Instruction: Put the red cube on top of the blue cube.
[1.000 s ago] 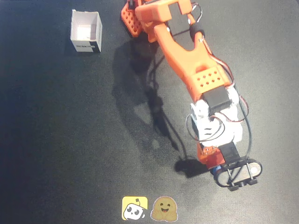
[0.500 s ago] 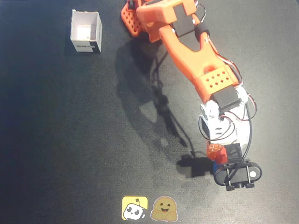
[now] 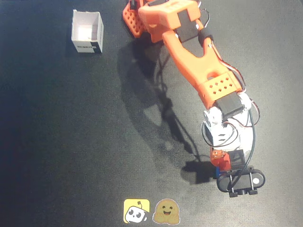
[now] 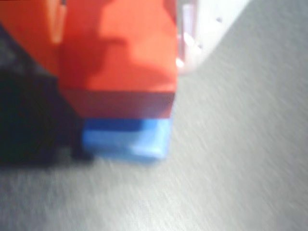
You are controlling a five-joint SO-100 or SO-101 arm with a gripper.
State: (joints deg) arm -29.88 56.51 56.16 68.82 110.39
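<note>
In the wrist view the red cube (image 4: 118, 53) fills the upper left and sits right over the blue cube (image 4: 127, 139), of which only a low strip shows beneath it. My gripper (image 4: 113, 62) is shut on the red cube, with an orange finger (image 4: 29, 38) on its left and a pale finger (image 4: 192, 33) on its right. Overhead, the gripper (image 3: 221, 162) is at the lower right of the dark mat, the red cube (image 3: 224, 163) shows between the fingers, and a sliver of the blue cube (image 3: 217, 171) peeks out below.
A white open box (image 3: 87, 32) stands at the upper left. The orange arm (image 3: 199, 61) runs from its base (image 3: 135, 19) at the top centre down to the right. Two stickers (image 3: 150, 211) lie at the mat's bottom edge.
The arm has stretched a little further toward the lower right and come down, carrying the red cube over the blue cube, which is now more covered.
</note>
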